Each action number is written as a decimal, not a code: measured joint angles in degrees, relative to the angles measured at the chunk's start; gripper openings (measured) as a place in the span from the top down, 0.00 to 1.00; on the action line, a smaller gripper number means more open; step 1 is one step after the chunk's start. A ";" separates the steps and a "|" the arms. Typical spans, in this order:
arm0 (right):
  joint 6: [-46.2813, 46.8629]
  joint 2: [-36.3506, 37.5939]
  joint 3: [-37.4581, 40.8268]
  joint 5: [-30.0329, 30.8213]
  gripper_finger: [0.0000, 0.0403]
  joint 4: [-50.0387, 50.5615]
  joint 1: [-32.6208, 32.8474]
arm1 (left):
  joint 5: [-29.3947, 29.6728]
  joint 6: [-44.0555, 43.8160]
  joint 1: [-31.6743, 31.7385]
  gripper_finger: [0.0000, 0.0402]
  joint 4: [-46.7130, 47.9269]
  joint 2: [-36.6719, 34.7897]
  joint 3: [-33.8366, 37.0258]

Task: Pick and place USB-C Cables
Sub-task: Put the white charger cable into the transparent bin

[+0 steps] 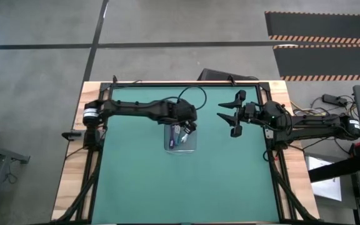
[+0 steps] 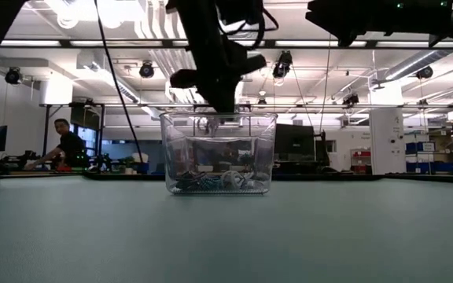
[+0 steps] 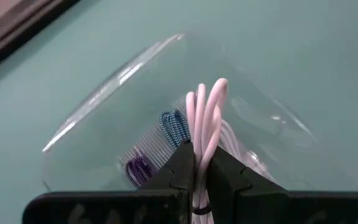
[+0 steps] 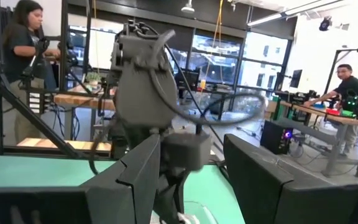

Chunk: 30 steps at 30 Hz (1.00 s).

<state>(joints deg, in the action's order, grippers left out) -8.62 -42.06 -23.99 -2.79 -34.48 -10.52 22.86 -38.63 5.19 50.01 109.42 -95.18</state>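
My left gripper [image 1: 185, 129] hangs over the clear tray [image 1: 168, 147] in the middle of the table, shut on a white cable bundle [image 3: 207, 106]. Inside the tray lie a teal-blue bundle [image 3: 173, 127], a purple bundle [image 3: 138, 168] and another white one [image 3: 244, 152]. The low view shows the left gripper [image 2: 223, 101] just above the tray's rim [image 2: 219, 115], with cables [image 2: 211, 181] on the tray floor. My right gripper [image 1: 230, 115] waits open to the tray's right, raised above the table. My left gripper [image 3: 201, 158] pinches the white cable bundle between its two fingers at mid-length [image 3: 202, 144], coming from above and pointing down into the tray. The fingers lie along the bundle. Its looped end [image 3: 219, 86] sticks out beyond the fingertips, above the cables in the tray.
The green mat [image 1: 230, 181] spreads wide around the tray. A black frame [image 1: 167, 83] runs along the table's far edge, and wooden borders [image 1: 70, 181] flank the mat. People [image 4: 23, 37] stand at benches in the room behind.
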 joint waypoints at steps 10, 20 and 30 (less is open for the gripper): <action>-0.63 -0.02 0.00 0.00 0.58 0.04 0.00 | -1.61 -1.89 0.51 0.98 -0.30 3.09 0.37; -0.44 0.00 0.00 0.00 0.58 0.18 0.00 | -1.30 -3.04 1.23 0.96 -1.83 4.67 1.78; -0.41 0.00 0.00 -0.02 0.58 0.18 0.00 | -1.29 -3.01 1.21 0.95 -2.11 4.64 1.90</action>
<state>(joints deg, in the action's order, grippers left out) -9.04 -42.06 -23.99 -2.81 -34.30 -10.52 21.57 -41.65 6.39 47.89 114.06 -93.27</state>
